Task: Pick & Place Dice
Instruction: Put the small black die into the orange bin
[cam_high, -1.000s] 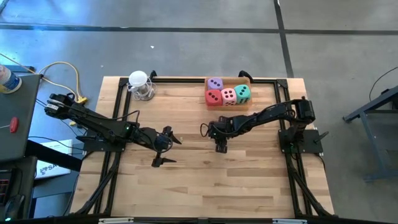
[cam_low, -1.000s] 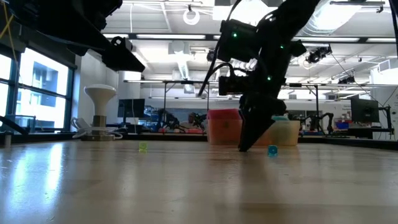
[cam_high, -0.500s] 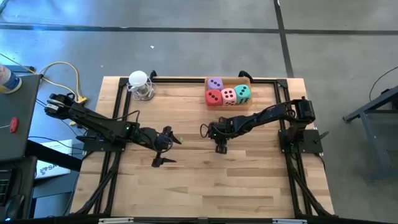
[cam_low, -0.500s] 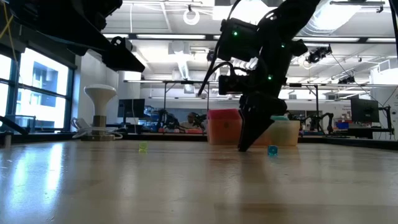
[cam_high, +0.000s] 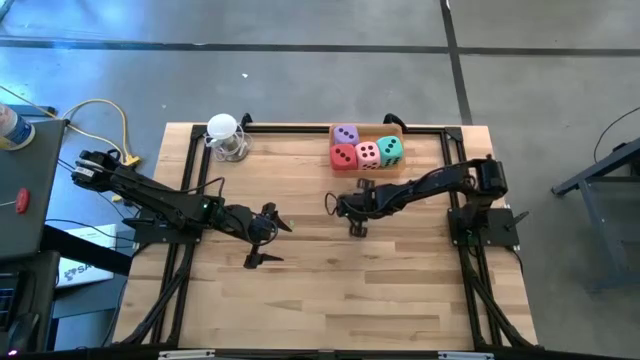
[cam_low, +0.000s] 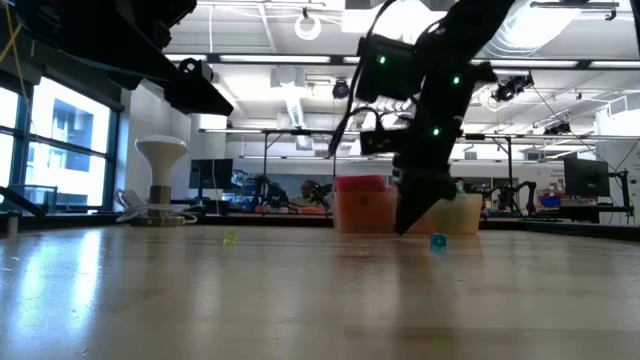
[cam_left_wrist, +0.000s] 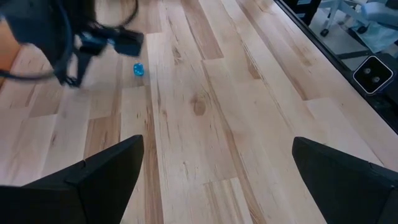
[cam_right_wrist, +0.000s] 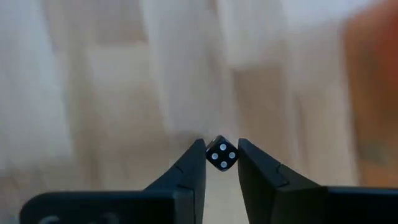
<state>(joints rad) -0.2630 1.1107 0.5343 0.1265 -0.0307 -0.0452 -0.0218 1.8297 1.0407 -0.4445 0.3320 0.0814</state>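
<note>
Four large soft dice, purple (cam_high: 346, 133), red (cam_high: 343, 156), pink (cam_high: 368, 154) and teal (cam_high: 390, 149), sit together in a brown tray (cam_high: 398, 166) at the table's far edge. My right gripper (cam_high: 357, 230) points down near the table's middle, in front of the tray, and is shut on a tiny black die with white pips (cam_right_wrist: 221, 155). My left gripper (cam_high: 275, 243) hangs wide open and empty over the table's left middle; its fingers frame the left wrist view (cam_left_wrist: 216, 149). My right gripper pinches the tiny black die's two opposite sides (cam_right_wrist: 212, 157) between its two fingertips (cam_right_wrist: 198, 155), at their very ends. The fingers come from above, pointing down. The face with several white pips faces the wrist camera. In the low view the fingertips (cam_low: 405, 230) look just clear of the table.
A tiny blue bead (cam_low: 437, 241) lies on the table right of my right gripper and also shows in the left wrist view (cam_left_wrist: 138, 70). A tiny green bead (cam_low: 231, 237) lies farther left. A white stand (cam_high: 225, 135) sits at the far left. A black frame (cam_high: 290, 127) borders the table.
My right gripper has risen a little off the table and shifted slightly toward the table's right and far edge, toward the tray, and has closed on the die.
</note>
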